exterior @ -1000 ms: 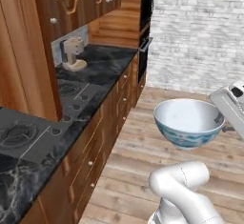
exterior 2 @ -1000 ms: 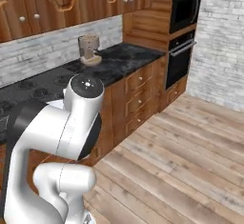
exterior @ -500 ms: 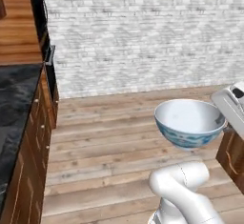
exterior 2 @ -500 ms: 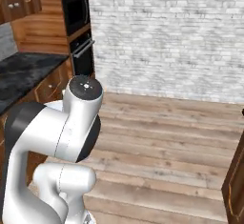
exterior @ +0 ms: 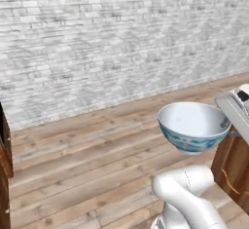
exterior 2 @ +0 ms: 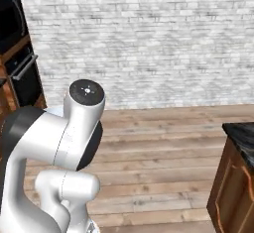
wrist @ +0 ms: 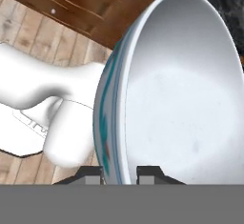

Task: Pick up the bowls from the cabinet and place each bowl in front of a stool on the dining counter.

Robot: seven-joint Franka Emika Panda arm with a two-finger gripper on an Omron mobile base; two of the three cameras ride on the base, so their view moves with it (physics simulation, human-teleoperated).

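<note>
The white bowl with the blue floral pattern [exterior: 193, 126] is hanging in the air above the plank floor [exterior: 87, 169], upright, its smooth glossy inside plain white and its rounded outer wall banded in blue. In the hand view the gripper [wrist: 120, 174] is pinching the bowl's thin rim [wrist: 119, 137] between its two dark finger tips, one outside the wall and one inside. The bowl [wrist: 181, 94] is taking up most of that view, a deep curved shell with a fine lip.

Behind it in the left base view a pale grey-white brick wall [exterior: 116, 43] is running the whole width, rough and evenly coursed. The floor is showing long weathered boards in tan and grey, bare across the middle and left.

At the right edge a reddish-brown wooden cabinet side [exterior: 233, 169] is standing just beside and below the bowl. In the right base view the corner of a black marble counter top [exterior 2: 243, 135] with white veins is sitting on a wooden base with a carved panel [exterior 2: 233, 192], well apart from the arm's white rounded shoulder [exterior 2: 54, 143]. At the far left a black built-in oven [exterior 2: 17, 63] is set into wooden casing. Between oven and counter the floor is lying open up to the brick wall.
</note>
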